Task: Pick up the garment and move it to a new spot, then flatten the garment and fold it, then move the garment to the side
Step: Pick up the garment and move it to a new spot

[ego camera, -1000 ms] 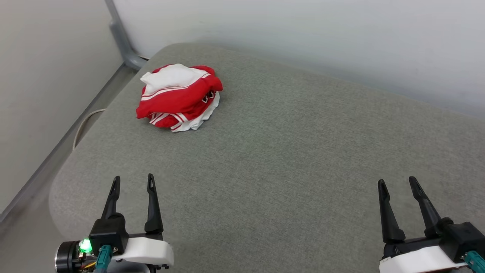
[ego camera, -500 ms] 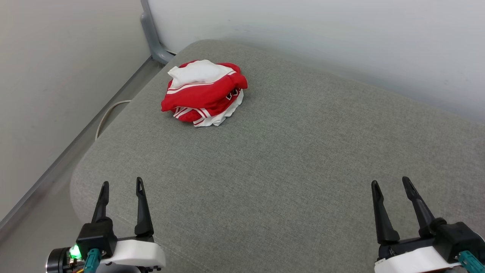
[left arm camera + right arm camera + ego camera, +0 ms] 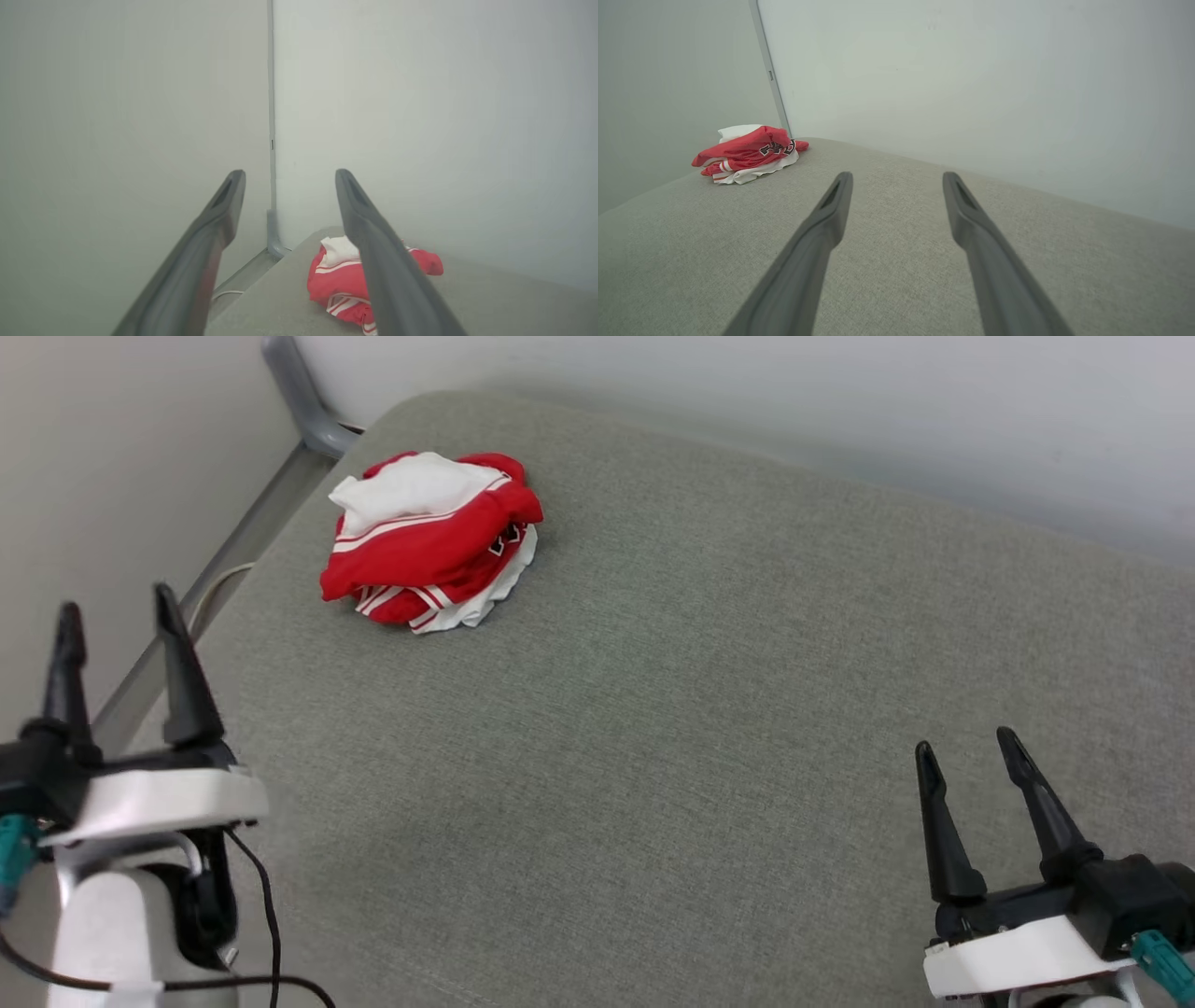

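Lining up on the garment point(image 3: 425, 541)

It is lying bunched at the far left of the cushion point(image 3: 672, 728), its wider span running left to right. The left gripper point(image 3: 116, 598) is hovering nearer, at the near left, jaws parted and empty, the garment sitting far and slightly right of it. The right gripper point(image 3: 964, 740), also parted and empty, is sitting well apart at the near right.

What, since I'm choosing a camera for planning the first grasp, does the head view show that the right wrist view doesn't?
Head view adds: the left gripper, open, by the left edge of the grey cushion, and a pale cable on the floor. Right wrist view adds: the side profile of the crumpled garment, its black lettering facing the camera. Shared: the garment heaped at the cushion's far left corner, and the right gripper, open, well short of it.
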